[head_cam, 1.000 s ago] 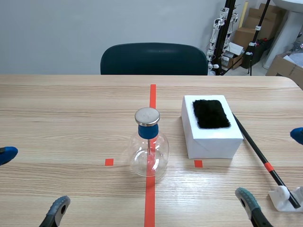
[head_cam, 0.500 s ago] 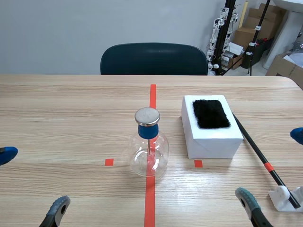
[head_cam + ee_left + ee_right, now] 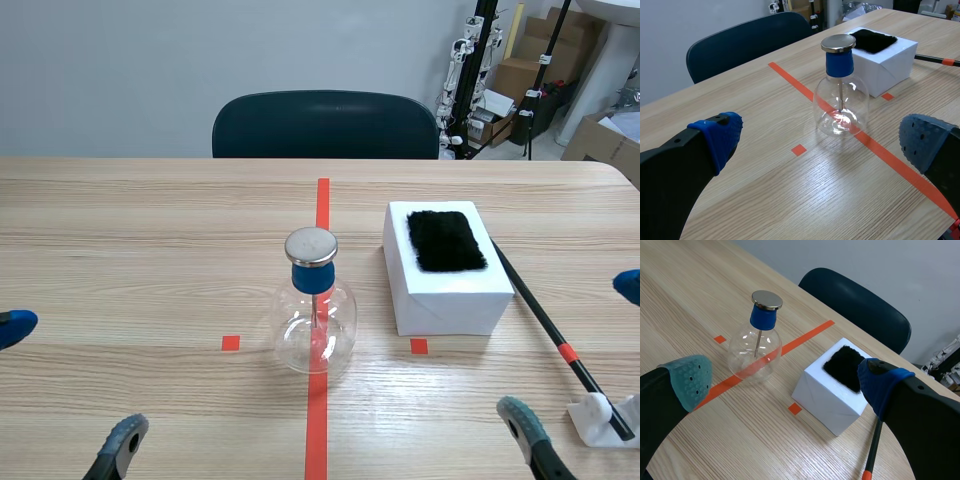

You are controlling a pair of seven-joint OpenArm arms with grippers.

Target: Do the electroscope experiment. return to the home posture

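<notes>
Showing 1 flask (image 3: 315,320), 1 box (image 3: 445,297), 1 rod (image 3: 535,310), left tool (image 3: 70,380), right tool (image 3: 785,382)

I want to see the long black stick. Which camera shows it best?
The scene view: the black stick shows nearly whole, running beside the white box down to its white stand. The left wrist view catches only a short piece beyond the box; the right wrist view, another short piece.

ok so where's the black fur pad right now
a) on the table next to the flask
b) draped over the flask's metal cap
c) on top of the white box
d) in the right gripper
c: the black fur pad lies flat on top of the white box, which stands beside the flask and apart from it.
</notes>
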